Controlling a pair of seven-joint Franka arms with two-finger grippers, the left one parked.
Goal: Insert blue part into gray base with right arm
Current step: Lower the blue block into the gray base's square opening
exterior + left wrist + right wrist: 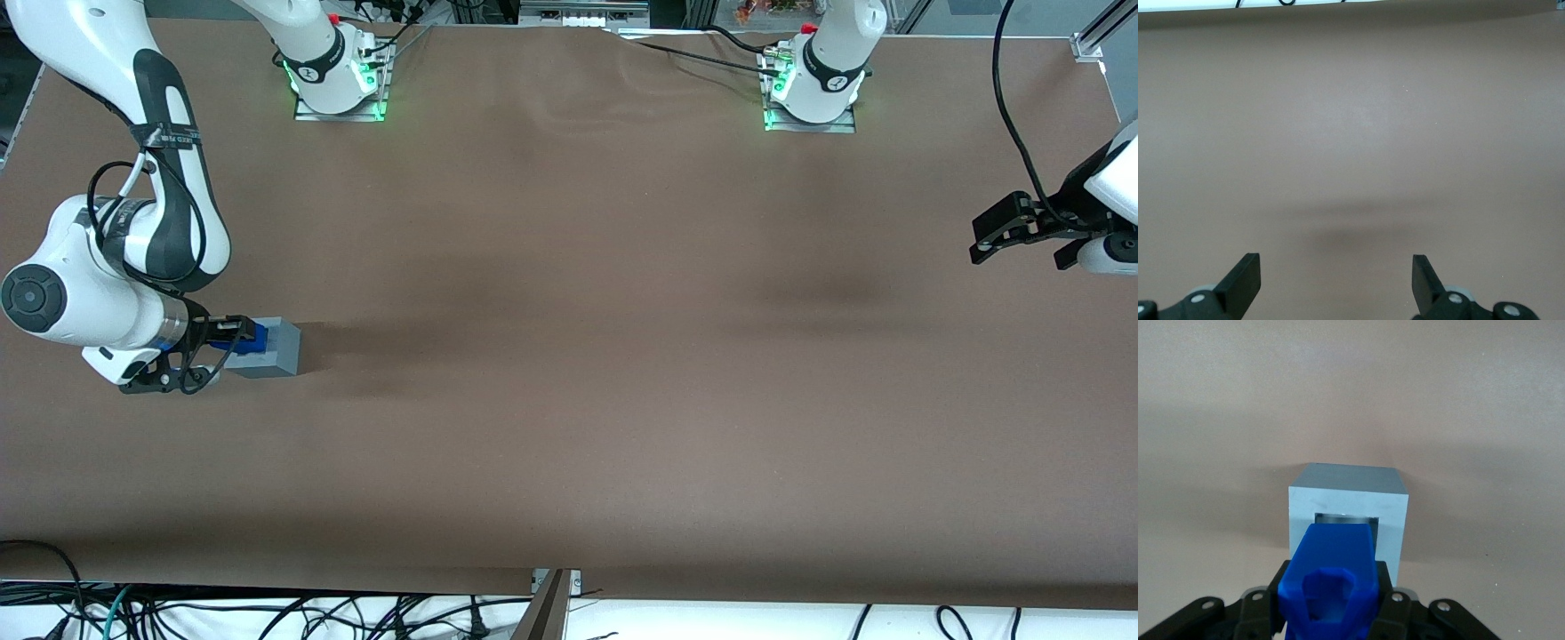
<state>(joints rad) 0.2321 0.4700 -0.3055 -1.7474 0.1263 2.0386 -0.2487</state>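
The gripper (1331, 613) is clamped on the blue part (1331, 577), holding it low over the bench (569, 356) near the working arm's end. The gray base (271, 347) sits on the bench directly ahead of the gripper, and its square recess (1346, 520) lies just past the blue part's leading end. The part's long axis points straight into that opening — in the right wrist view, its tip overlaps the recess's near rim. What remains, I judge, is a short push along that axis; the sideways alignment looks close, though how deep the tip already sits cannot be told.
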